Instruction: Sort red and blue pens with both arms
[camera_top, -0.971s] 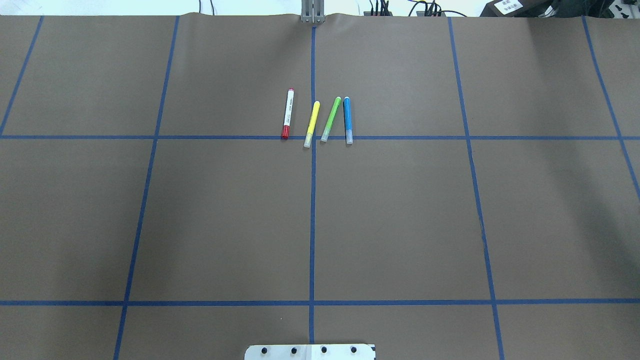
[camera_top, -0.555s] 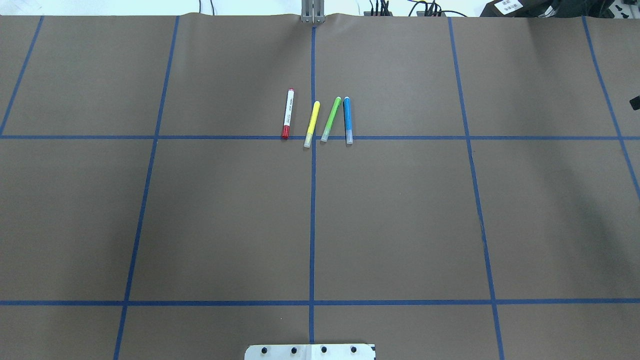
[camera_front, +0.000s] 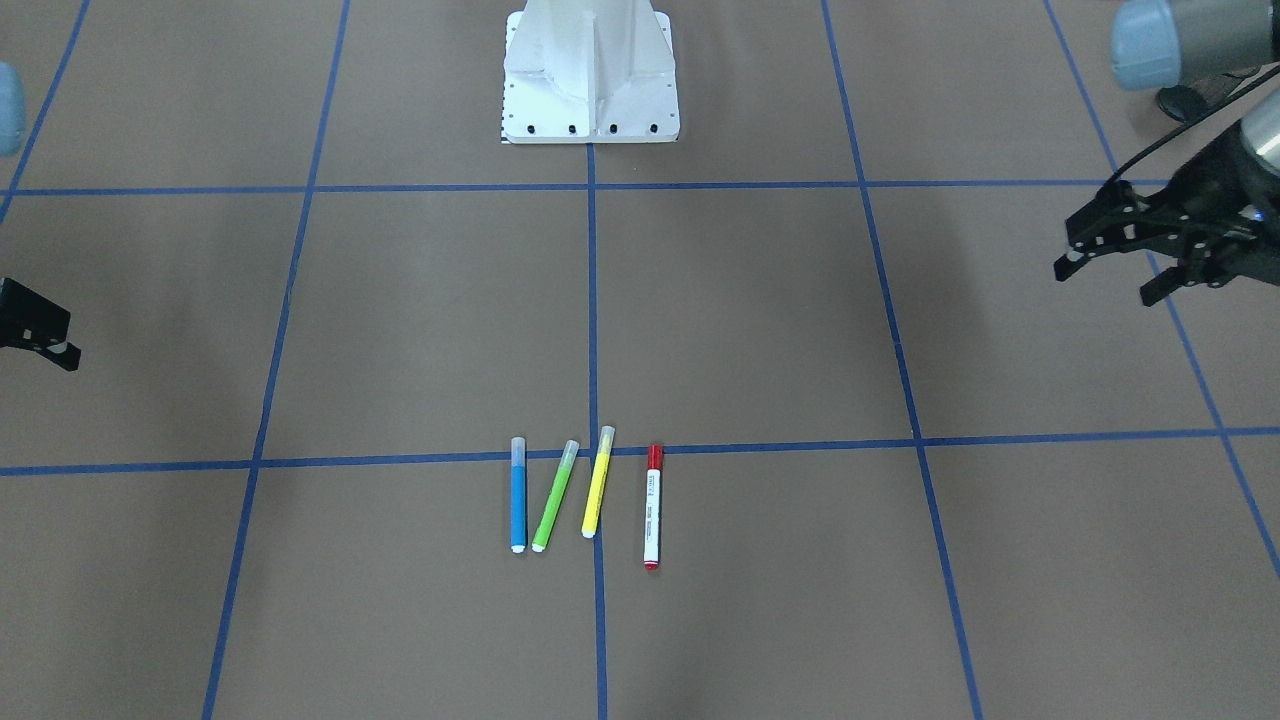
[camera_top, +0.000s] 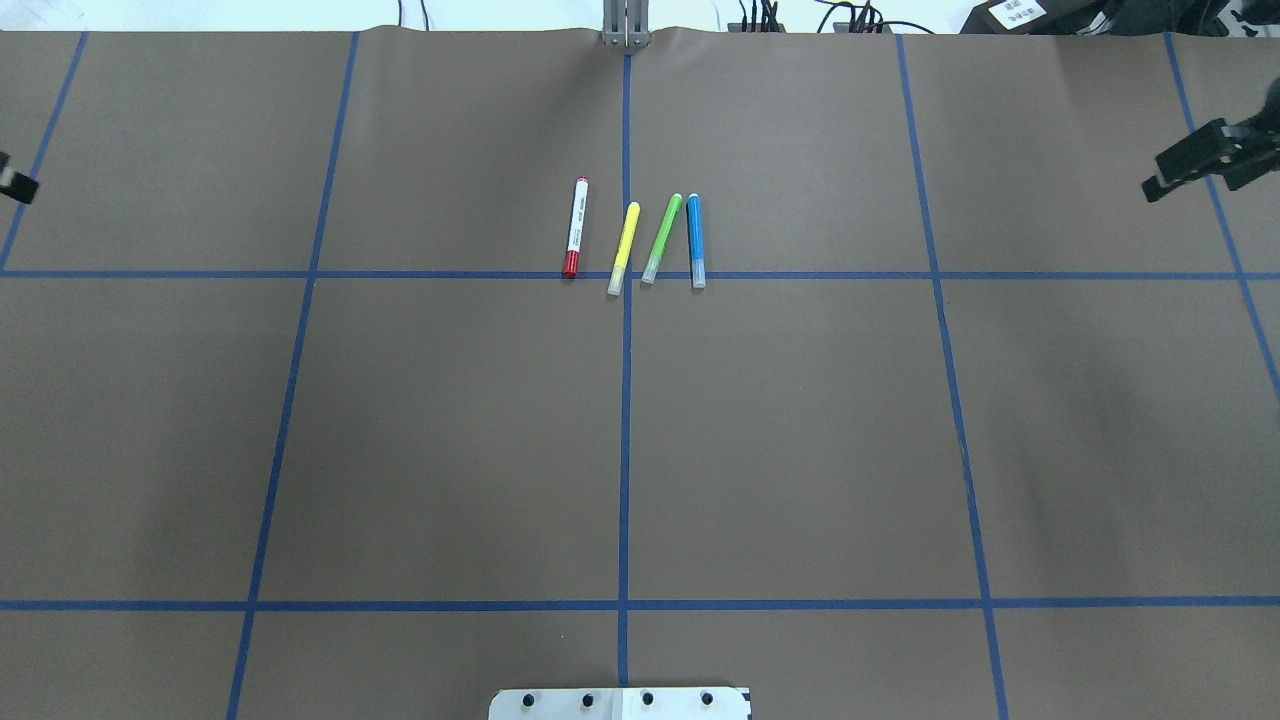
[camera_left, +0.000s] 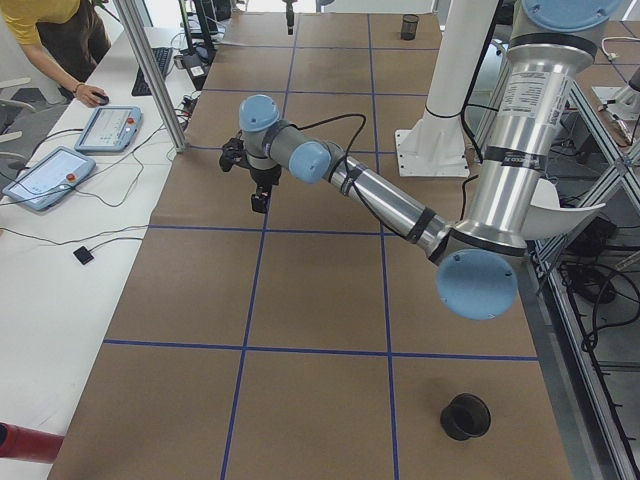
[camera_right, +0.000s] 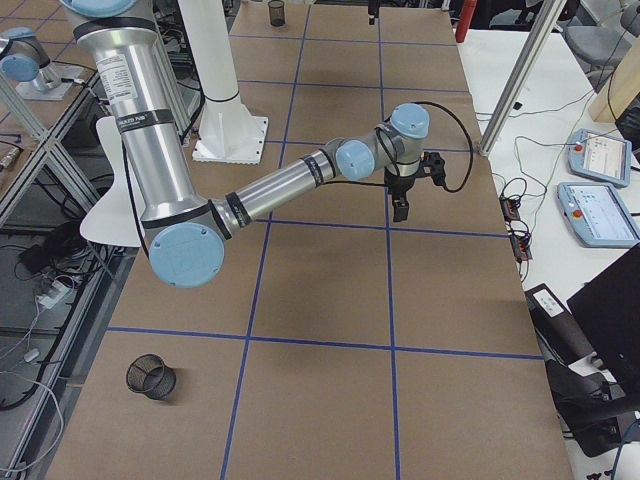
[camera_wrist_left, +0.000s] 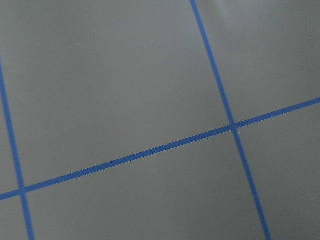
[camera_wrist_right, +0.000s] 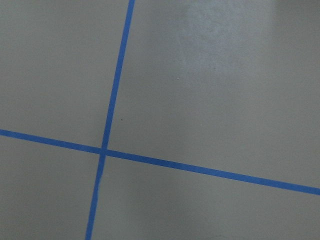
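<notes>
Four markers lay side by side on the brown bench (camera_top: 800, 450). The red pen (camera_top: 575, 228) lay just to the robot's left of the yellow highlighter (camera_top: 624, 248), not touching it. The blue pen (camera_top: 695, 240) lay to that highlighter's right, just beyond the green highlighter (camera_top: 662, 238). The left hand (camera_front: 1105, 283) hovered well away on the yellow highlighter's left, fingers spread, holding nothing. The right hand (camera_top: 1186, 188) hovered well away on its right, likewise spread and empty.
</notes>
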